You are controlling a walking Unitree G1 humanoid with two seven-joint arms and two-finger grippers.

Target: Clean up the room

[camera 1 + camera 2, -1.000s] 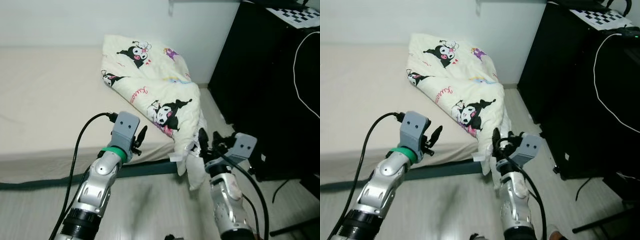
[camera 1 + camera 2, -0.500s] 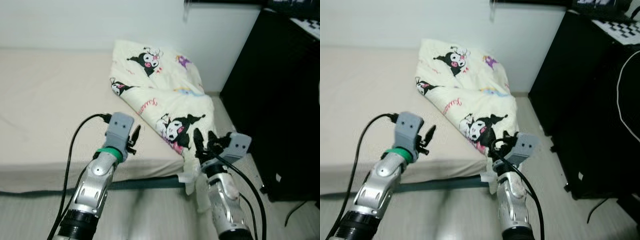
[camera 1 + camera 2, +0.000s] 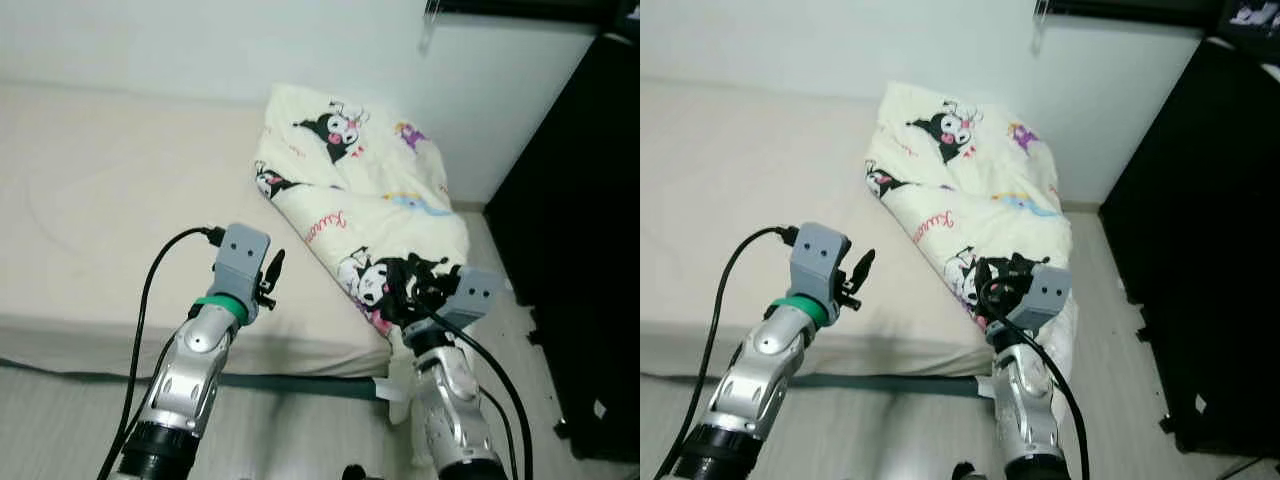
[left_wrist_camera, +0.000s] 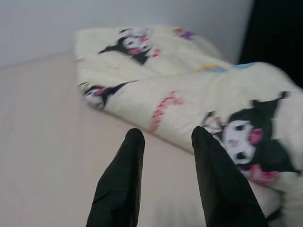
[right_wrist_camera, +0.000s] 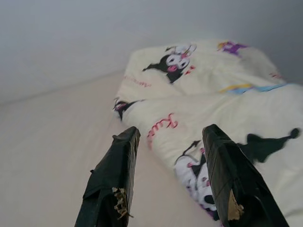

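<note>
The cream cartoon-print blanket (image 3: 365, 215) lies mid-frame on the bed (image 3: 100, 220), just beyond both claws: left claw (image 4: 163, 137) parted, empty; right claw (image 5: 170, 137) wide, empty.

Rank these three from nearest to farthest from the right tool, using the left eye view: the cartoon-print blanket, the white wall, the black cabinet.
From the right tool:
1. Cartoon-print blanket, directly under and ahead of the tool, on the bed's right edge.
2. Black cabinet, off to the right.
3. White wall, beyond the bed, at the back.
</note>
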